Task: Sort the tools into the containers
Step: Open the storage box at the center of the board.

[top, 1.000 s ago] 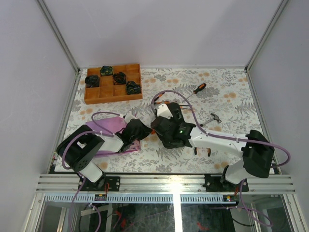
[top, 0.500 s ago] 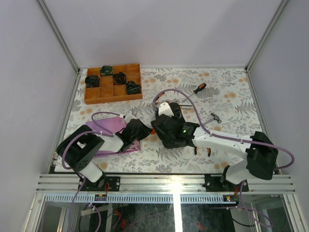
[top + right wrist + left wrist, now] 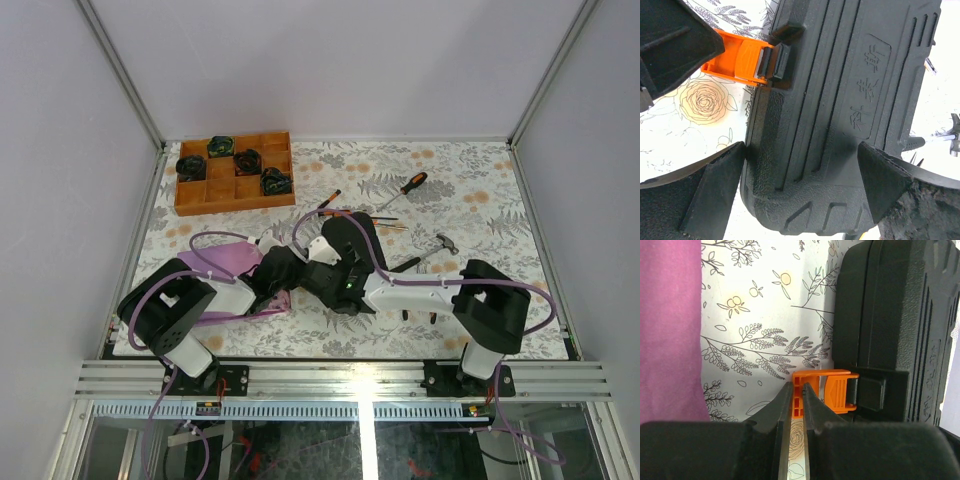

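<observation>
The black tool case (image 3: pixel 840 100) lies shut on the flowered table, its orange latch (image 3: pixel 827 387) flipped outward. My left gripper (image 3: pixel 797 390) is shut on the latch's edge. My right gripper (image 3: pixel 802 150) stands wide open over the case's near corner, with its left finger against the case's side wall. In the top view both grippers meet at mid-table, the left gripper (image 3: pixel 290 268) beside the right gripper (image 3: pixel 325 272), and the case is mostly hidden under the right arm. Behind and to the right lie a screwdriver (image 3: pixel 412 184), a hammer (image 3: pixel 438 245) and orange-handled pliers (image 3: pixel 418 313).
A brown wooden compartment tray (image 3: pixel 236 205) with dark objects in it stands at the back left. A purple cloth (image 3: pixel 225 260) lies under the left arm and shows again as the purple cloth (image 3: pixel 670 330) at my left. Thin screwdrivers (image 3: pixel 330 200) lie just behind the arms.
The right arm has swung to the left, bringing its wrist close to the left gripper and uncovering the thin screwdrivers behind it. The left gripper has stayed on the latch.
</observation>
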You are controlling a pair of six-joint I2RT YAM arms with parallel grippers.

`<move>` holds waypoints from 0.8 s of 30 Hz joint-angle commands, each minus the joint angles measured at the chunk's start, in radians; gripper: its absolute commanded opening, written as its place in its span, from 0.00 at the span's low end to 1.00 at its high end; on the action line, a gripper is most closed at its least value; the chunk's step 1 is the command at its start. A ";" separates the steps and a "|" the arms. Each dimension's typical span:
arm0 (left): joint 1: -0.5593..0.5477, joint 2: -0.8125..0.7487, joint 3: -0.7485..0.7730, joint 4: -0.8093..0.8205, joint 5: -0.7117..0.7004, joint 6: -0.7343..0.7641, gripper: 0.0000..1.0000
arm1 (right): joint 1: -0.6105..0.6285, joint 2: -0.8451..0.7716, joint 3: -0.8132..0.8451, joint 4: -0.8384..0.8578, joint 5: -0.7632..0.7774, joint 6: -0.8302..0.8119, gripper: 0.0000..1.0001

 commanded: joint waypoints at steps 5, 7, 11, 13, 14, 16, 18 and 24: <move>-0.006 0.078 -0.058 -0.272 -0.007 0.055 0.00 | 0.010 0.035 0.037 -0.029 0.180 0.035 0.99; -0.005 0.079 -0.058 -0.273 -0.007 0.055 0.00 | 0.010 0.027 0.040 -0.044 0.189 0.038 0.99; -0.003 0.080 -0.055 -0.275 -0.007 0.057 0.00 | 0.009 -0.011 0.039 -0.057 0.198 0.035 0.99; -0.003 0.080 -0.055 -0.278 -0.009 0.056 0.00 | 0.009 -0.030 0.040 -0.067 0.203 0.032 0.99; -0.003 0.080 -0.056 -0.278 -0.008 0.056 0.00 | 0.009 -0.035 0.043 -0.070 0.203 0.029 0.99; -0.003 0.079 -0.055 -0.281 -0.009 0.056 0.00 | 0.009 -0.063 0.044 -0.081 0.207 0.025 0.99; -0.002 0.078 -0.055 -0.282 -0.012 0.056 0.00 | 0.008 -0.089 0.042 -0.085 0.207 0.019 0.99; -0.002 0.081 -0.052 -0.285 -0.011 0.058 0.00 | -0.022 -0.180 0.026 -0.093 0.173 0.007 0.99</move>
